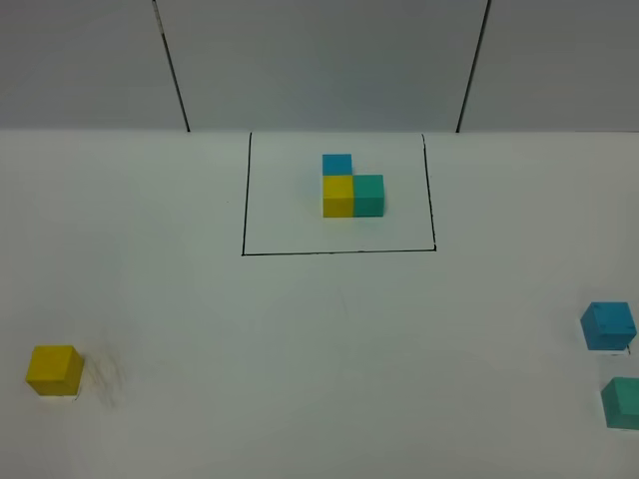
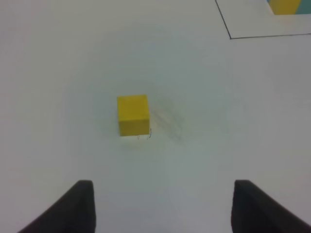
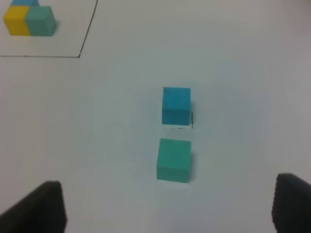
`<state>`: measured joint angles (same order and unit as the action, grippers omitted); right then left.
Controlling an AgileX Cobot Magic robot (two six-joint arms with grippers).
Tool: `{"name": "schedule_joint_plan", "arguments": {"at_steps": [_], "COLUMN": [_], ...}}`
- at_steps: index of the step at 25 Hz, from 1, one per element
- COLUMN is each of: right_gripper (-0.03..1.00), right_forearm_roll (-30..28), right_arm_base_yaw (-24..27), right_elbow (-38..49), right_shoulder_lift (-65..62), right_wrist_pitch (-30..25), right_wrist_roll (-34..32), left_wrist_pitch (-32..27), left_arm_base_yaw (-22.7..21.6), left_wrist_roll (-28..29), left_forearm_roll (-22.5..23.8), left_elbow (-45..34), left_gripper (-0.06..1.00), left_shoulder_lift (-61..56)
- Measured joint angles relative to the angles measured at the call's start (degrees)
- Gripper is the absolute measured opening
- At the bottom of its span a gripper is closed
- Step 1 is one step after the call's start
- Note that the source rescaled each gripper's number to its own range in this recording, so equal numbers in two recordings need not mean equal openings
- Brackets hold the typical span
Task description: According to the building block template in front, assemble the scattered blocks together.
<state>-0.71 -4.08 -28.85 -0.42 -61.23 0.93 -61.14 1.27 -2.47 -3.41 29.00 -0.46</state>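
White desk [image 1: 300, 349] under everything. At its far middle, the building block template [image 1: 351, 190] inside a drawn black frame (blue behind yellow, teal beside yellow). Left tool [image 2: 165, 206] spread wide, holding nothing, facing the yellow cube [image 1: 54, 369] at near left. Right tool [image 3: 167, 204] equally spread and bare, facing the blue cube [image 1: 608, 325] and teal cube [image 1: 623, 402] at near right. Probably light, rigid, smooth: best pinched across two opposite flat faces. Nothing lying between cubes and frame; only the narrow blue-teal gap likely to crowd a finger

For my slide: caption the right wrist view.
Open right gripper faces a blue cube and a green cube, slightly apart on the white table.
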Motion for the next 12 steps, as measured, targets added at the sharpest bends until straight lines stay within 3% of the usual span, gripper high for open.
{"name": "schedule_joint_plan", "arguments": {"at_steps": [12], "right_gripper": [0.73], "right_forearm_roll": [0.0], "right_arm_base_yaw": [0.0], "right_elbow": [0.0], "right_shoulder_lift": [0.0], "right_wrist_pitch": [0.0], "right_wrist_roll": [0.0], "left_wrist_pitch": [0.0], "left_arm_base_yaw": [0.0], "left_wrist_roll": [0.0], "left_forearm_roll": [0.0], "left_elbow": [0.0], "left_gripper": [0.32], "left_shoulder_lift": [0.0]}}
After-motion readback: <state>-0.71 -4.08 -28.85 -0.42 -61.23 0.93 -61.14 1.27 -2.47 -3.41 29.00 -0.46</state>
